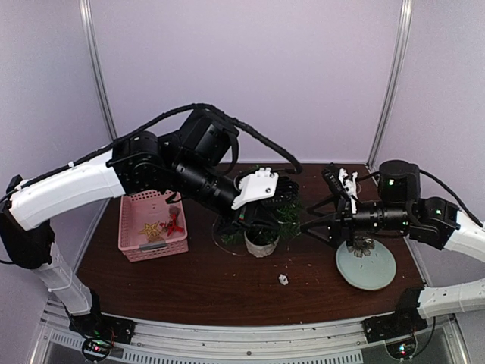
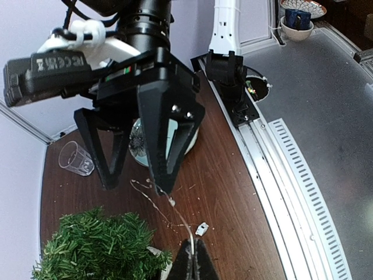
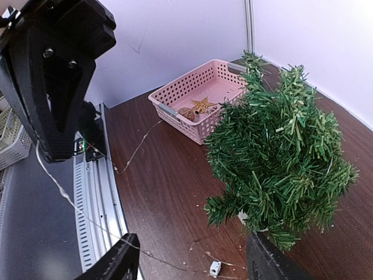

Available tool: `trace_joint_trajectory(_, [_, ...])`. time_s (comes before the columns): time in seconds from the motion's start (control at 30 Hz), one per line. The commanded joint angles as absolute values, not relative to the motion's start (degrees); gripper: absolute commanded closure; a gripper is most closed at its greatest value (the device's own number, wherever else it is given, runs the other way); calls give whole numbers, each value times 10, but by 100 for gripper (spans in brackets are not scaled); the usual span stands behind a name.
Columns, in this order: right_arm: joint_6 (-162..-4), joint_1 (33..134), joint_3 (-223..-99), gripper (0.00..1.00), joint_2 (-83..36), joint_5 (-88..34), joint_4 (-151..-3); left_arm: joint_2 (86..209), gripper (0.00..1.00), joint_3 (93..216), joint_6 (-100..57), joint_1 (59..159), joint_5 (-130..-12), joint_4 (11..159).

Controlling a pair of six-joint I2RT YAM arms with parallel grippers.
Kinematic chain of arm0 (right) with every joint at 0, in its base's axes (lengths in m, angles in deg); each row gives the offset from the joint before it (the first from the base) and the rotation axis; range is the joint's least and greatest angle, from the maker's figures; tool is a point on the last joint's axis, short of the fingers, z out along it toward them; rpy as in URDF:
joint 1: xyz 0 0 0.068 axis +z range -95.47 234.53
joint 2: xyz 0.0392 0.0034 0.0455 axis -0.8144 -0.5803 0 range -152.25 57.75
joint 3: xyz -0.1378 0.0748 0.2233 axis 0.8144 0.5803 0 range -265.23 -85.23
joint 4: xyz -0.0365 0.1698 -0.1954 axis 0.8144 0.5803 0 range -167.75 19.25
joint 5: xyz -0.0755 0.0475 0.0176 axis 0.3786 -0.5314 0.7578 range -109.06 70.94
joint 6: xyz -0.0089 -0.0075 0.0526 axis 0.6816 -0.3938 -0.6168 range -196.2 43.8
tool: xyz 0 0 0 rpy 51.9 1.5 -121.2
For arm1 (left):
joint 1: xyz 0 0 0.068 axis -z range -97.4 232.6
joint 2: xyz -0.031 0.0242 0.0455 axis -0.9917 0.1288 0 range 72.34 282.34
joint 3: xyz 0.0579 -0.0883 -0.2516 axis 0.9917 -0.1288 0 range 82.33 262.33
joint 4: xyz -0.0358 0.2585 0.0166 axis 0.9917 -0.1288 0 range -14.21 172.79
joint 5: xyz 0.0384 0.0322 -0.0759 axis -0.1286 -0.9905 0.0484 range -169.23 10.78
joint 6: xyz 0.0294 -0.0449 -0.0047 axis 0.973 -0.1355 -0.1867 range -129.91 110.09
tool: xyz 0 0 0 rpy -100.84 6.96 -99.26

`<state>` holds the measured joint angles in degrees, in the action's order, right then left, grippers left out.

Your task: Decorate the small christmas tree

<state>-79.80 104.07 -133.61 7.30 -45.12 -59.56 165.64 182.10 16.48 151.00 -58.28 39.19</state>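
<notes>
Pink basket (image 1: 151,246): left side of the counter (image 1: 197,284), with a gold star (image 1: 150,228) and a red ornament (image 1: 175,222) inside.
Left hand (image 2: 192,263): pressed together, pinching a thin string (image 2: 167,199), close by the tree.
Small christmas tree (image 1: 267,218): upright in its white pot, mid-counter, between basket and plate.
Right hand (image 3: 189,259): spread wide, just right of the tree.
Plate (image 1: 379,274): pale, near right.

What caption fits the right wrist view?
Open right gripper faces the small christmas tree; pink basket sits beyond.
</notes>
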Motion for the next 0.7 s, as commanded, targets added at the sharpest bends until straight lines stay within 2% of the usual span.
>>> trace_joint_trajectory(0.0, [-782,1045,-1347,39,62,-433,-621,1646,100,1841,159,1509,-568,406])
trace_joint_trajectory(0.17, [-773,1046,-1352,61,53,-432,-621,1646,100,1844,159,1509,-570,405])
trace_joint_trajectory(0.3, [-775,1047,-1354,69,51,-433,-619,1642,100,1842,155,1508,-574,413])
trace_joint_trajectory(0.37, [-774,1047,-1356,69,49,-433,-618,1639,100,1839,152,1508,-574,420])
trace_joint_trajectory(0.5, [-772,1049,-1358,59,44,-430,-622,1637,100,1837,148,1508,-576,423])
trace_joint_trajectory(0.6, [-772,1050,-1362,60,42,-428,-622,1637,100,1835,146,1507,-577,424])
trace_joint_trajectory(0.67, [-772,1050,-1364,65,41,-428,-621,1636,100,1833,144,1507,-578,427])
